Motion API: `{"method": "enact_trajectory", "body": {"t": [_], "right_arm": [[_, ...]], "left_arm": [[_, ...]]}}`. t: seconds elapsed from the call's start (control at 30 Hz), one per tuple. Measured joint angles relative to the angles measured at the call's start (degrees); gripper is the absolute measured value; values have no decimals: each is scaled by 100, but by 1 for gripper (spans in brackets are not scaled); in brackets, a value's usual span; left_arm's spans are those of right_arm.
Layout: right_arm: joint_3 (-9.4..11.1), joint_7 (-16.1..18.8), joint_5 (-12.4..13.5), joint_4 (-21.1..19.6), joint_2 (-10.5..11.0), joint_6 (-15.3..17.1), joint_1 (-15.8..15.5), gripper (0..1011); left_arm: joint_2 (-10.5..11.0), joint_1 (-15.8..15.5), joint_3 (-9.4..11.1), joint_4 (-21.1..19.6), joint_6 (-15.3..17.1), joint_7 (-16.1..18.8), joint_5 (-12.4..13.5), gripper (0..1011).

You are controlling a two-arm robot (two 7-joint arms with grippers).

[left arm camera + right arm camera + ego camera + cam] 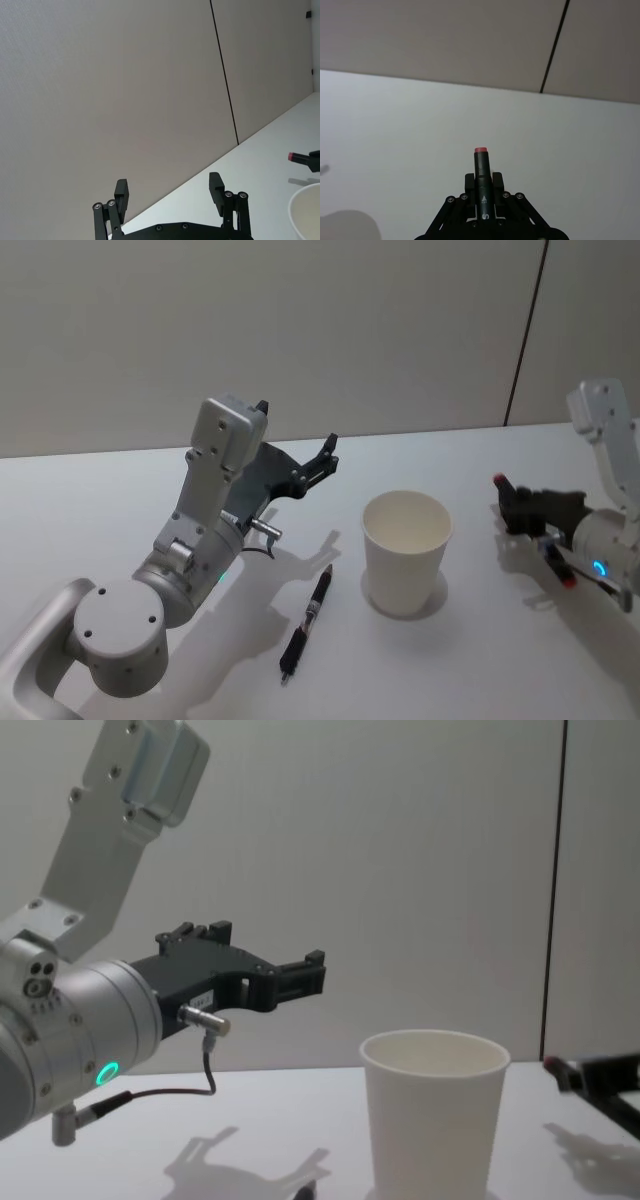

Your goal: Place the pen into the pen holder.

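Pen [481,160] clamped in right gripper [482,179], held off the table [100,500] right of cup [405,550], likely staged for the rim. Left gripper [169,185] hangs spread and raised, clear of second pen [308,622] on table.
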Motion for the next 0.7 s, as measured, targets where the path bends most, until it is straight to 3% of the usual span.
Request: {"method": "enact_trajectory", "body": {"t": [0.43, 0.7], "right_arm": [[-44, 213, 287, -423, -150, -770, 18, 194], [-32, 385, 677, -670, -277, -1208, 125, 195]], "left_arm": [[0, 0, 0, 0, 0, 0, 0, 1001], [0, 0, 0, 0, 0, 0, 0, 1001]]}}
